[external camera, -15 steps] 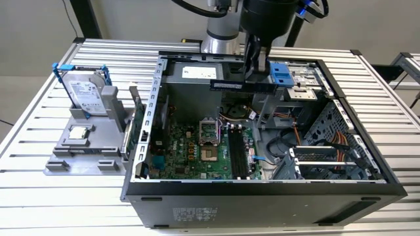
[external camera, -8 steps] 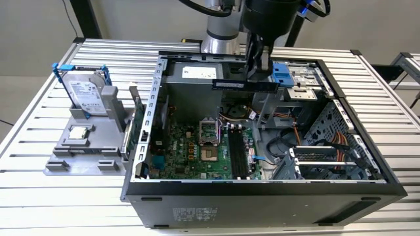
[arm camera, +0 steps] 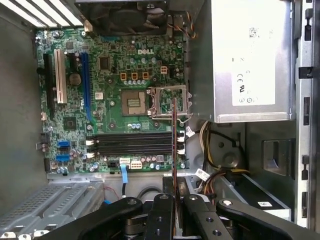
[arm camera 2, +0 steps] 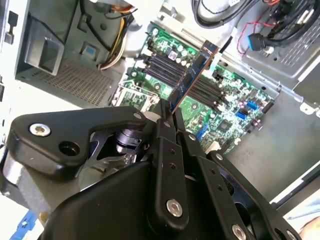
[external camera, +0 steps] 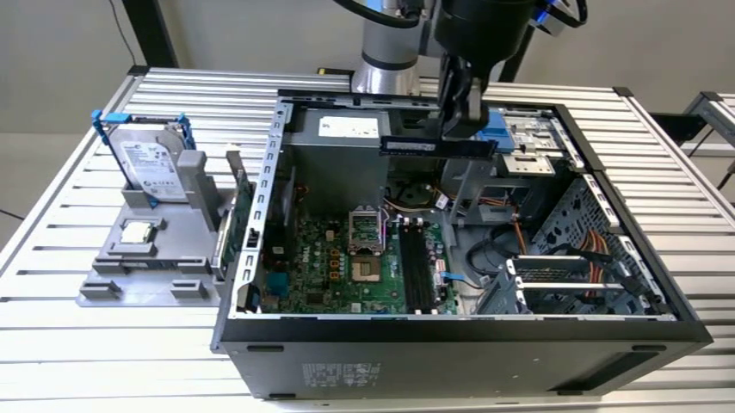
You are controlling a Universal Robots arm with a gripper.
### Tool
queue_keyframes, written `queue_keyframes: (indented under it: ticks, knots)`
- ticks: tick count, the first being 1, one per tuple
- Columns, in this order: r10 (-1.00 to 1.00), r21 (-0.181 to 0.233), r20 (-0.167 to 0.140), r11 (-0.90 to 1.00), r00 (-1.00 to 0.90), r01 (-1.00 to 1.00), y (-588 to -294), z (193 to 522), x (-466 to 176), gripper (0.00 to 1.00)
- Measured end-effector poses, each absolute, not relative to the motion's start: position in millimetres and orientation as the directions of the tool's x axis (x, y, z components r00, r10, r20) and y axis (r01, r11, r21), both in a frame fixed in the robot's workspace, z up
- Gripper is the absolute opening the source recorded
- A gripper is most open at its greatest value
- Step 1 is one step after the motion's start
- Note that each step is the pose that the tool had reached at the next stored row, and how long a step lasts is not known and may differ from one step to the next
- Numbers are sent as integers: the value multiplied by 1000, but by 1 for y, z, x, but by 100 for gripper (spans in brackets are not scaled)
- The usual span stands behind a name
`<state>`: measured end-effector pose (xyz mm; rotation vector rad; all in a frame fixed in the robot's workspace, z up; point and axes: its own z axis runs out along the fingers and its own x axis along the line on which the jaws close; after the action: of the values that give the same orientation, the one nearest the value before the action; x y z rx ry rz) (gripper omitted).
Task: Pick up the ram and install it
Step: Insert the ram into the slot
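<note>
Exterior view: the gripper [external camera: 460, 131] is pinched shut on the ram [external camera: 439, 146], gripping it near the end toward the exterior view's right. The ram hangs level, long axis left to right, at upper centre of the frame. It sits in the air above the rear of the open computer case [external camera: 460, 361], clear of the motherboard [external camera: 333, 258].

The arm enters from the top edge of the frame, wrist vertical, fingers pointing straight down into the case.

Black memory slots [external camera: 416, 267] run front to back on the board, below the ram and crosswise to it. The ram is not seated.

First wrist view: the ram [arm camera: 174, 145] appears edge-on as a thin line running out from the gripper [arm camera: 174, 197] and crossing the slots [arm camera: 132, 142].

Second wrist view: the dark stick [arm camera 2: 192, 75] juts from the clamped fingers [arm camera 2: 162, 112] over the board.

On the table [external camera: 115, 361], at the exterior view's left, a hard drive [external camera: 150, 163] stands in a blue frame.
</note>
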<state>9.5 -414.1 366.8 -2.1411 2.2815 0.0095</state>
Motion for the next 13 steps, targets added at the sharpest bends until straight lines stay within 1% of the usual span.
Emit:
queue_keyframes:
  ticks: [13]
  knots:
    - [-998,-4,-14,62,-62,-998,-410,367,24,0]
